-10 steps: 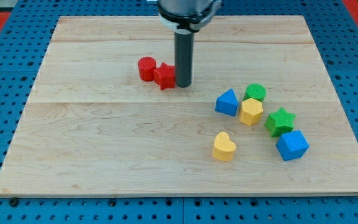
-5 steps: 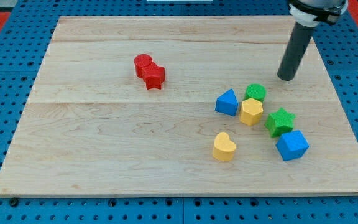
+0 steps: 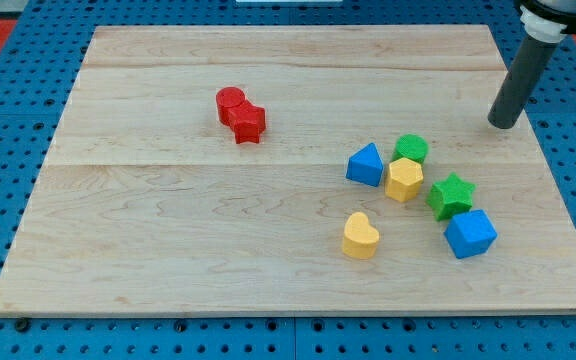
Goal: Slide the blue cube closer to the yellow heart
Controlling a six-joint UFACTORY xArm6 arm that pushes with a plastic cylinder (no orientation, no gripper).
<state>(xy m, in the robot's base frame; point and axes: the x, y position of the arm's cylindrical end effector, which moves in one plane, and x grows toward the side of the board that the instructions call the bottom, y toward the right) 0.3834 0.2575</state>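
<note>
The blue cube (image 3: 470, 234) sits near the board's right side, low in the view. The yellow heart (image 3: 360, 236) lies to its left, about a block's width and more away. My tip (image 3: 504, 124) rests on the board near the right edge, well above the blue cube and to the right of the green cylinder (image 3: 411, 150). It touches no block.
A green star (image 3: 451, 194) sits just above the blue cube. A yellow hexagonal block (image 3: 404, 180) and a blue triangular block (image 3: 365, 164) lie left of it. A red cylinder (image 3: 231, 104) and red star (image 3: 249, 123) sit together at the upper middle-left. The wooden board (image 3: 168, 230) lies on a blue pegboard.
My tip has left the red blocks and swept right across the board to near its right edge. The red pair shifted slightly left at first. Other blocks have not moved.
</note>
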